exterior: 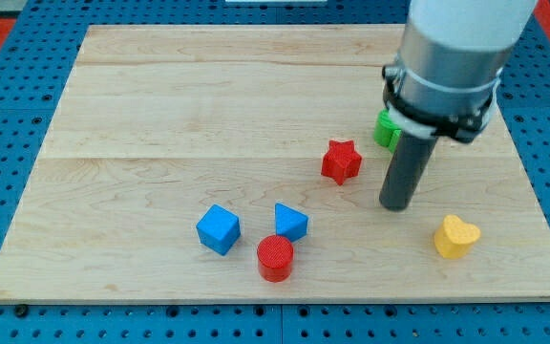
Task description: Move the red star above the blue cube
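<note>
While the arm (pixel 452 57) hangs over the board's right part, my tip (pixel 396 204) rests on the wooden board (pixel 208 105) with nothing held — it is a plain rod with no parts to open or close, and it touches no block. It sits just to the right of the red star (pixel 341 161) and slightly lower in the view, with a narrow strip of bare wood between them.

Red star: upright, near the board's middle-right, clear of all other blocks. Blue cube (pixel 219 228): toward the view's bottom, left of centre — well apart from the star, down and to its left.

Other items noted. A second blue block (pixel 291 222), wedge-like, lies just right of the cube. A red cylinder (pixel 275 258) stands below the gap between them, close to the wedge. A yellow heart (pixel 456 236) lies down and to the right of my tip, near it. A green block (pixel 386 128) is partly hidden behind the arm; its shape cannot be made out.
</note>
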Robot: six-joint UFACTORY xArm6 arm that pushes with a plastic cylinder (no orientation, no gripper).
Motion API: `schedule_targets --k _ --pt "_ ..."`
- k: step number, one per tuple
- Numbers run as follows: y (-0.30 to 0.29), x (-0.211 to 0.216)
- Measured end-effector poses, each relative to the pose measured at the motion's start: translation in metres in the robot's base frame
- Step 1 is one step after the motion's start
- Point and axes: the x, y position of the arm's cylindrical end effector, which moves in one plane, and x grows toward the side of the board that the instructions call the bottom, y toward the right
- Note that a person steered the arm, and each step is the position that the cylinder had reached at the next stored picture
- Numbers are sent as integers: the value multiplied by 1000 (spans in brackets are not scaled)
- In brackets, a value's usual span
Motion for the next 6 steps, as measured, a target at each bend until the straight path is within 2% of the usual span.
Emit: schedule_targets --k 1,2,3,4,5,6 --pt "-32 -43" --pt "-83 -59" --pt "-151 -37" --pt "-171 -47" --pt "-192 -79" --pt "-247 -91"
